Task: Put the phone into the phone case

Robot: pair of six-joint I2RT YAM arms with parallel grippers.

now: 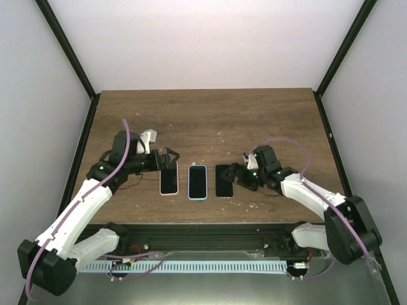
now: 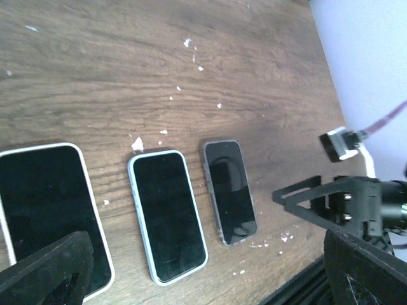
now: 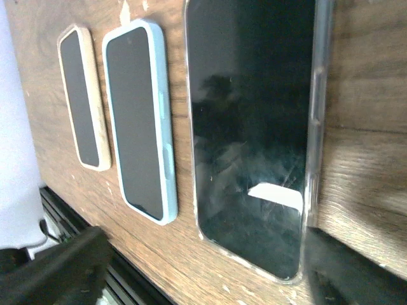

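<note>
Top view: 3 handsets lie flat in a row on the table, near the front edge, each apart from the next. L to R: white-edged phone, blue-cased phone, dark phone. Left gripper hangs at the far end of the white-edged one, and right gripper sits just beside the dark one's right edge. Neither is carrying anything afaict.

Left wrist: I see the same row. My left fingers show at the two bottom corners, wide apart, w/ nothing between them but table and phones. The right gripper shows at the right edge of this view, close to the dark phone.

Right wrist: the dark phone fills the view. The clear case runs along its long side and round the near corner, w/ button bumps visible. The right gripper's fingers are blurred dark shapes at the bottom corners, spread apart, and I can't tell if either touches the case.

Progress, my read: the dark phone looks seated in the clear case already, and the other 2 also look cased. So the insertion seems done or nearly done. What I can't confirm is whether every corner is snapped in, since the far end is out of frame here and too small to judge from the top. What's prob left is a press-check on the corners, then backing both arms off.
</note>
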